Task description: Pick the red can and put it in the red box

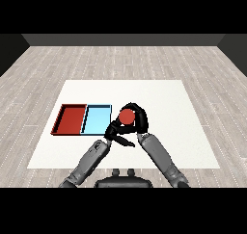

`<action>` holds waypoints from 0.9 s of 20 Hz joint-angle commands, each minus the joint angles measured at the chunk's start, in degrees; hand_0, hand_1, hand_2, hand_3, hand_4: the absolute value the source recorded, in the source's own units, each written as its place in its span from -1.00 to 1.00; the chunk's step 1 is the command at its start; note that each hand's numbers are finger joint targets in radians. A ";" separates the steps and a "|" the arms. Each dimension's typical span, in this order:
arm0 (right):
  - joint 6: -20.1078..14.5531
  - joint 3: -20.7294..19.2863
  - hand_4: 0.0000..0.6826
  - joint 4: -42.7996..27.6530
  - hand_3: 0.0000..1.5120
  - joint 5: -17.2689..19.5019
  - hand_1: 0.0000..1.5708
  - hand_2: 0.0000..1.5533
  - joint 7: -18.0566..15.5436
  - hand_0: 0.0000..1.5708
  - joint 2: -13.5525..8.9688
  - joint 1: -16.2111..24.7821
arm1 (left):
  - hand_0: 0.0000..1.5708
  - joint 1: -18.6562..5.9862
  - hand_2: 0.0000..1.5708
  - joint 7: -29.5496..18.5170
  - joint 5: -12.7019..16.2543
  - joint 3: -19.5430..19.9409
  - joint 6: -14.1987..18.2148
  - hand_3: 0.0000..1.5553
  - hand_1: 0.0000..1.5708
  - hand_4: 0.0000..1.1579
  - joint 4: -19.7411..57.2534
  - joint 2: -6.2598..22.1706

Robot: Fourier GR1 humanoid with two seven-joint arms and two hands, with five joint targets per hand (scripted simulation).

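— Red can (126,116): where is it sitting?

— It is showing its round top just right of the light blue tray (96,120), inside the right hand (137,118), whose black fingers are curling round it from the far and right sides. The right forearm is reaching up from the lower right corner and angling inward.

— And the other arm?

— The left hand (117,136) is lying just below the can, its fingers pointing right toward the right wrist. Whether they are clenching or relaxing, I cannot tell; they are overlapping the other hand there.

— What is lying around them?

— The red tray (71,119) is resting on the white worktop (183,132), touching the blue tray's left side. The blue tray is lying between the can and the red one.
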 commanded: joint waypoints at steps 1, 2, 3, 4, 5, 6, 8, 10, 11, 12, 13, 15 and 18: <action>-1.08 3.17 0.89 -2.98 0.86 0.71 1.00 0.90 0.83 1.00 0.32 0.75 | -1.00 1.47 -1.00 -5.12 0.28 -1.97 -1.13 -1.00 -1.00 -1.00 2.14 -0.16; 2.41 -2.62 0.92 0.63 0.86 -0.58 1.00 0.90 0.88 1.00 0.32 -2.56 | -1.00 -4.96 -1.00 0.88 3.29 -1.05 0.61 -1.00 -1.00 -1.00 1.34 -0.15; -2.50 3.52 0.93 -0.05 0.87 -1.55 1.00 0.91 -1.74 1.00 0.32 0.48 | -1.00 -1.37 -1.00 -0.04 0.36 -1.83 0.39 -1.00 -1.00 -1.00 0.09 -0.15; -1.94 1.79 0.91 1.26 0.87 -1.79 1.00 0.91 0.98 1.00 0.32 -2.65 | -1.00 0.70 -1.00 -2.66 -1.04 -0.50 -0.54 -1.00 -1.00 -1.00 1.53 -0.14; -0.30 1.73 0.90 1.02 0.87 -1.32 1.00 0.91 0.46 1.00 0.31 -1.67 | -1.00 -4.35 -1.00 -3.40 2.60 -0.97 0.16 -1.00 -1.00 -1.00 6.64 -0.14; 0.82 1.25 0.90 -3.09 0.86 1.36 1.00 0.91 1.48 1.00 0.31 2.00 | -1.00 -4.65 -1.00 -0.14 0.95 1.69 -0.49 -1.00 -1.00 -1.00 3.45 -0.13; -1.72 3.29 0.92 0.00 0.86 -1.70 1.00 0.91 0.18 1.00 0.31 -1.10 | -1.00 -3.38 -1.00 -3.71 1.68 -2.15 1.53 -1.00 -1.00 -1.00 4.50 -0.13; 0.40 3.37 0.93 -0.01 0.86 -3.32 1.00 0.91 -5.55 1.00 0.30 3.04 | -1.00 -2.32 -1.00 -0.59 -0.05 0.05 0.95 -1.00 -1.00 -1.00 0.39 -0.11; -6.11 7.52 0.92 -0.18 0.86 -2.75 1.00 0.91 0.57 1.00 0.30 -2.32 | -1.00 -2.40 -1.00 -6.44 4.16 -4.99 10.32 -1.00 -1.00 -1.00 4.41 -0.11; -0.67 -0.53 0.88 -0.30 0.86 -2.46 1.00 0.91 4.28 1.00 -0.46 -6.45 | -1.00 -2.89 -1.00 -4.94 3.58 0.84 10.41 -1.00 -1.00 -0.09 0.62 -0.11; -4.51 5.55 0.88 0.51 0.86 -1.52 1.00 0.90 0.58 1.00 0.30 -1.99 | -0.14 -3.19 0.25 -3.33 5.03 -1.07 15.92 0.20 -0.14 0.67 0.46 -0.12; -2.03 5.15 0.83 0.62 0.85 -3.66 1.00 0.90 -2.55 1.00 0.31 -0.56 | 1.00 -5.70 1.00 0.08 4.81 -2.17 19.40 1.00 1.00 0.95 2.56 -0.13; -1.83 3.53 0.83 3.78 0.86 -6.15 1.00 0.90 -5.71 1.00 0.32 -1.03 | 1.00 -2.20 1.00 -1.35 3.43 1.03 14.45 0.95 1.00 0.93 2.41 -0.14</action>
